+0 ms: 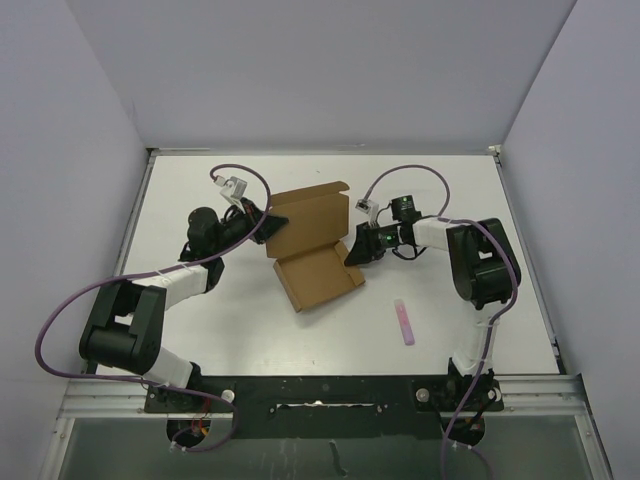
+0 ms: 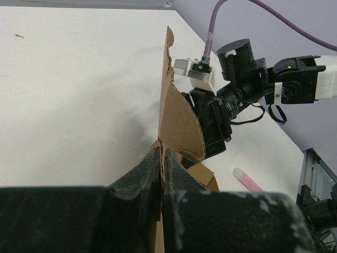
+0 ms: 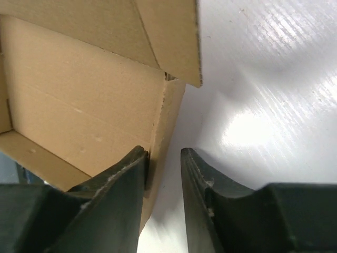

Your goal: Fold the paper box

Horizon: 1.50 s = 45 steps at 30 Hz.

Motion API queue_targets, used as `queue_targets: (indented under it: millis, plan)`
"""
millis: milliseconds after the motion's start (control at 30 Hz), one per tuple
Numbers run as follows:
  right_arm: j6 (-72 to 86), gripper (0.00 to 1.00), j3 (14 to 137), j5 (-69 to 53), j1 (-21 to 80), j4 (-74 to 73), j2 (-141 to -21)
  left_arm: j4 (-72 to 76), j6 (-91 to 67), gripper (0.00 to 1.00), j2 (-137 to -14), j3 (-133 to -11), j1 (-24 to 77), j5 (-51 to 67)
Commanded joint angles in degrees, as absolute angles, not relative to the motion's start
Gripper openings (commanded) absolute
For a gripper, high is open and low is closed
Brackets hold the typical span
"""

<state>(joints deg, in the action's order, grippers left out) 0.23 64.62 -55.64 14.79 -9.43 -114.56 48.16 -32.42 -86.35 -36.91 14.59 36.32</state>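
Observation:
The paper box (image 1: 315, 250) is a brown cardboard mailer lying partly folded in the middle of the table, with its tray toward the front and its lid panel raised behind. My left gripper (image 1: 262, 222) is shut on the box's lid panel, whose thin left edge is pinched between the fingertips in the left wrist view (image 2: 162, 158); the panel (image 2: 179, 121) stands upright. My right gripper (image 1: 350, 248) straddles the box's right side wall (image 3: 167, 116), one finger inside and one outside. A gap shows on the outer side, so it is open (image 3: 164, 153).
A small pink stick (image 1: 405, 322) lies on the white table to the front right of the box and also shows in the left wrist view (image 2: 247, 180). Grey walls close in the table on three sides. The arm bases stand at the near edge.

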Motion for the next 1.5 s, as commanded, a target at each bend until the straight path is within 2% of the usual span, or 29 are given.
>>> queue_targets:
  millis: [0, 300, 533, 600, 633, 733, 967, 1267, 1467]
  plan:
    - [-2.7, 0.28, 65.2, -45.7, 16.6, -10.4, -109.6, 52.5, -32.2, 0.00, -86.1, -39.0, 15.1, 36.6]
    - [-5.7, 0.01, 66.0, -30.7, 19.8, -13.5, -107.1, 52.3, -32.1, 0.00, -85.7, -38.9, 15.5, 36.2]
    - [-7.2, 0.00, 67.1, -24.3, 20.8, -15.7, -106.7, 51.7, -32.1, 0.00, -85.1, -38.6, 15.5, 35.0]
    - [-7.3, 0.03, 67.0, -26.4, 20.8, -15.5, -106.7, 51.7, -32.2, 0.00, -85.0, -38.6, 15.4, 34.9]
    - [-7.4, 0.11, 66.9, -28.4, 20.8, -15.2, -106.5, 51.7, -32.1, 0.00, -85.0, -38.6, 15.5, 35.0]
    - [-7.0, 0.21, 66.1, -34.5, 20.2, -13.8, -106.1, 51.7, -32.2, 0.00, -85.0, -38.6, 15.5, 35.1]
    - [-6.2, 0.36, 64.1, -42.3, 17.4, -11.1, -103.3, 52.4, -32.3, 0.00, -85.2, -38.6, 15.6, 35.7]
    - [-8.8, 0.50, 63.9, -45.7, 15.3, -12.3, -101.3, 52.6, -32.4, 0.00, -85.2, -38.6, 15.6, 35.9]
    - [-12.9, 0.53, 64.0, -47.6, 13.7, -14.4, -99.2, 50.8, -32.3, 0.00, -85.7, -38.7, 15.5, 34.5]
